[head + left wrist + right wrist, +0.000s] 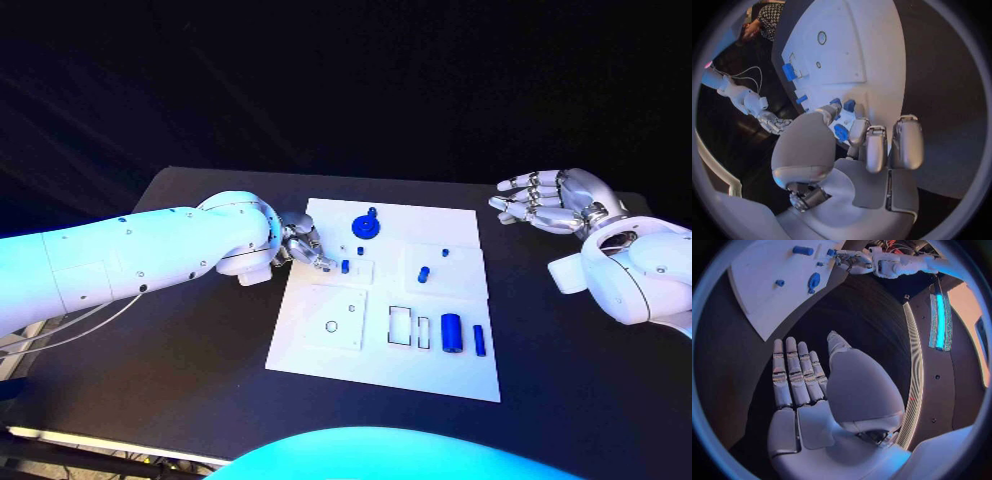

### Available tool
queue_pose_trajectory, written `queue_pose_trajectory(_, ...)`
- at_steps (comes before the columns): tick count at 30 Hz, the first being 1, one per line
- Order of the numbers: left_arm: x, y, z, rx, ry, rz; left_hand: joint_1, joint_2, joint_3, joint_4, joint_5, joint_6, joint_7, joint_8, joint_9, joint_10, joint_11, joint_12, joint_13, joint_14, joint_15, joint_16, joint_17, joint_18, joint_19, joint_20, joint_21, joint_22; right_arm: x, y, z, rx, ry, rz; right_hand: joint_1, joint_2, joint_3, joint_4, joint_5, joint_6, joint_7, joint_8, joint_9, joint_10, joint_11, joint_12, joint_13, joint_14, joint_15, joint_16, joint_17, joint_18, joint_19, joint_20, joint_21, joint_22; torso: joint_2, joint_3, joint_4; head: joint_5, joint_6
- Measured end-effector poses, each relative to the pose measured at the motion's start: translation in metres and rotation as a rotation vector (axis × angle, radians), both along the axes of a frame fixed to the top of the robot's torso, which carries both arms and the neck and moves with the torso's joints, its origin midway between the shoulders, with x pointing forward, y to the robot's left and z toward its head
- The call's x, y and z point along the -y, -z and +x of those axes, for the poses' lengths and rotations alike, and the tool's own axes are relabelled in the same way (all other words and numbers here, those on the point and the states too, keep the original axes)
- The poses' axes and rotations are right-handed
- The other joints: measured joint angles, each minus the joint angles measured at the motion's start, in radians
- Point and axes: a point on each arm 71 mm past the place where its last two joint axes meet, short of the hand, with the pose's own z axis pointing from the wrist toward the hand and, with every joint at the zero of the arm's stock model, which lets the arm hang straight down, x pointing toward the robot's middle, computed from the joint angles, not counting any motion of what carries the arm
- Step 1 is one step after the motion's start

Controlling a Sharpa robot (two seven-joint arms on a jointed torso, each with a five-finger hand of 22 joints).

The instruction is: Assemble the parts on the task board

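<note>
The white task board [433, 375] lies in the middle of the table. My left hand [306, 247] [848, 150] is curled over the board's left edge and holds nothing between thumb and fingers. Just past its fingertips a small blue peg [345, 266] stands on the board. A blue round knob [366, 226] sits at the board's far side. More small pegs [423, 273] stand mid-board, and a blue cylinder [451, 333] and a thin blue bar [479, 340] lie near the right edge. My right hand [555, 198] [811, 385] hovers empty, fingers spread, beyond the board's far right corner.
Two rectangular slots [400, 325] and a round hole [332, 326] are cut in the board's near half. Black table [173, 350] surrounds the board on all sides. Cables [58, 325] trail under my left arm at the table's left edge.
</note>
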Motion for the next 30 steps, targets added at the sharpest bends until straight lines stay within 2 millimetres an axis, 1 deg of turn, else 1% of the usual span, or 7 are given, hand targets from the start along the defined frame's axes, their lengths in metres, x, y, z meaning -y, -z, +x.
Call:
queue_pose_trajectory(6,0.0001,0.0001,0.0002,-0.004,0.0,-0.002,0.011,0.003,0.0,0.0,0.0,0.001,-0.001,0.0,-0.001,0.0,0.0,0.0,0.0,0.0,0.0,0.0,0.0,0.0,0.0,0.0,0.0,0.001,-0.0001,0.0,-0.0001,0.0,0.0,0.0,0.0,0.0,0.0,0.0,0.0,0.0,0.0,0.0,0.0,0.0,0.0,0.0,0.0,0.0,0.0,0.0,-0.001,0.0,0.0,0.0,0.0,0.0,0.0,0.0,0.0001,-0.001,-0.001)
queue_pose_trajectory(10,-0.0002,0.0003,0.0006,-0.006,-0.002,-0.002,0.025,0.017,0.0,0.0,0.0,0.007,0.0,0.0,-0.003,0.0,0.0,0.0,0.002,0.0,0.0,0.0,0.0,0.0,0.0,0.0,0.0,0.001,-0.0001,0.0,-0.0001,0.0,0.0,0.0,0.0,0.0,0.0,0.0,0.0,0.0,0.0,0.0,0.0,0.0,0.0,0.0,0.0,0.0,0.0,0.0,-0.001,0.0,0.0,0.0,0.0,0.0,0.0,0.0001,0.0001,-0.001,-0.001)
queue_pose_trajectory(18,-0.0003,0.0005,0.0012,-0.012,-0.003,-0.004,0.039,0.031,0.0,0.0,0.0,0.014,-0.007,0.0,-0.004,0.004,-0.004,0.004,0.006,0.0,0.0,0.0,0.0,0.0,0.0,0.0,0.0,0.003,0.0,0.0,-0.0001,0.0,0.0,0.0,0.0,0.0,0.0,0.0,0.0,0.0,0.0,0.0,0.0,0.0,0.0,0.0,0.0,0.0,0.0,0.0,-0.001,0.0,0.0,0.0,0.0,0.0,0.0,0.0002,0.0001,-0.002,-0.003)
queue_pose_trajectory(19,-0.0003,0.0005,0.0013,-0.013,-0.003,-0.005,0.041,0.029,0.0,0.0,0.0,0.014,-0.007,0.0,-0.004,0.004,-0.004,0.005,0.007,0.0,0.0,0.0,0.0,0.0,0.0,0.0,0.0,0.003,0.0,0.0,-0.0001,0.0,0.0,0.0,0.0,0.0,0.0,0.0,0.0,0.0,0.0,0.0,0.0,0.0,0.0,0.0,0.0,0.0,0.0,0.0,-0.001,0.0,0.0,0.0,0.0,0.0,0.0,0.0002,0.0001,-0.002,-0.003)
queue_pose_trajectory(25,0.0002,0.0007,0.0015,-0.019,-0.002,-0.007,0.075,0.043,0.003,-0.003,0.0,0.018,-0.011,0.0,-0.007,0.007,-0.007,0.005,0.007,0.0,0.0,0.0,0.0,0.0,0.0,0.0,0.0,0.004,0.0001,0.0,-0.0001,0.0,0.0,0.0,0.0,0.0,0.0,0.0,0.0,0.0,0.0,0.0,0.0,0.0,0.0,0.0,0.0,0.0,0.0,0.0,-0.001,0.0,0.0,0.0,0.0,0.0,-0.001,0.0001,0.0001,-0.003,-0.004)
queue_pose_trajectory(27,0.0005,0.0008,0.0014,-0.022,-0.001,-0.008,0.082,0.042,0.005,-0.005,0.0,0.018,-0.011,0.0,-0.007,0.007,-0.007,0.005,0.008,0.0,0.0,0.0,0.0,0.0,0.0,0.0,0.0,0.004,0.0002,0.0,-0.0001,0.0,0.0,0.0,0.0,0.0,0.0,0.0,0.0,0.0,0.0,0.0,0.0,0.0,0.0,0.0,0.0,0.0,0.0,0.0,-0.001,0.0,0.0,0.0,0.0,0.0,-0.001,0.0001,0.0,-0.003,-0.004)
queue_pose_trajectory(30,0.0011,0.0011,0.0012,-0.025,-0.001,-0.012,0.112,0.051,0.012,-0.007,0.0,0.021,-0.014,0.0,-0.007,0.011,-0.011,0.007,0.012,0.0,0.0,0.0,0.0,0.0,0.0,0.0,0.0,0.006,0.0003,0.0,-0.0001,0.0,0.0,0.0,0.0,0.0,0.0,0.0,0.0,0.0,0.0,0.0,0.0,0.0,0.0,0.0,0.0,0.0,0.0,0.0,-0.001,0.0,0.0,0.0,0.0,0.0,-0.001,0.0001,0.0002,-0.004,-0.005)
